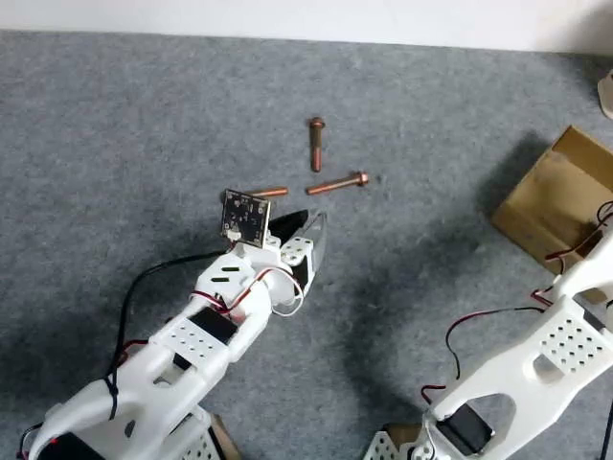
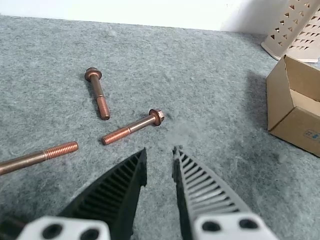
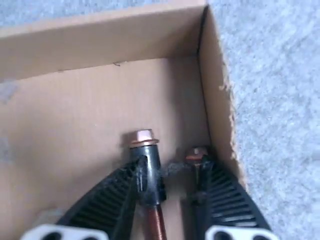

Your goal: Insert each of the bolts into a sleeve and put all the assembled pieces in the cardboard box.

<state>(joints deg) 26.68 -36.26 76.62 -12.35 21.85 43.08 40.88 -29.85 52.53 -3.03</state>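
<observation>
Three bare copper bolts lie on the grey carpet: one (image 1: 316,144) (image 2: 97,93) farthest out, one (image 1: 337,182) (image 2: 133,127) in the middle, and one (image 1: 269,193) (image 2: 38,156) partly under the wrist camera board. My left gripper (image 1: 308,224) (image 2: 159,152) hovers open just short of the middle bolt, holding nothing. My right gripper (image 3: 167,172) is inside the cardboard box (image 1: 558,196) (image 2: 294,102) (image 3: 100,95), open. A bolt in a black sleeve (image 3: 146,167) rests against one finger. A second assembled piece (image 3: 197,157) lies by the box wall.
A perforated beige basket (image 2: 295,25) stands beyond the box near the wall. Open carpet stretches between the bolts and the box. The right arm's body (image 1: 536,364) and its cables cross the near right of the table.
</observation>
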